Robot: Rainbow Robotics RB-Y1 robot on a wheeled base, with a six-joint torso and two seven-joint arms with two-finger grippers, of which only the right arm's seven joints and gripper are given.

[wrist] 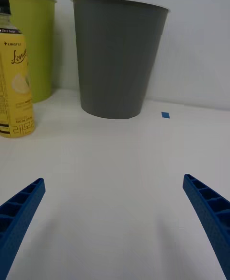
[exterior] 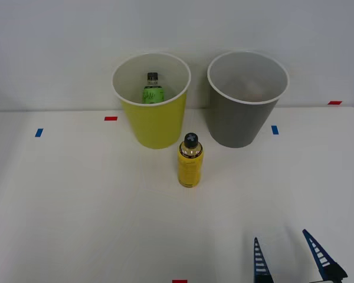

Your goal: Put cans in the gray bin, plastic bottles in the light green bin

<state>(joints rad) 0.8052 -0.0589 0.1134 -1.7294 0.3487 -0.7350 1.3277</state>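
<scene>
The white table point(exterior: 76, 206) is spanning the scene from left to right, and a plain pale wall point(exterior: 59, 47) is rising behind its far edge. Five small tape marks are lying flat on the tabletop. A blue mark point(exterior: 39, 132) is sitting at the far left, with a red mark point(exterior: 111, 118) to its right. A second blue mark point(exterior: 275, 130) is lying right of centre. A red mark point(exterior: 334, 102) is sitting at the far right edge. What appears to be another red mark point(exterior: 179, 281) is lying at the near edge, partly cut off.
</scene>
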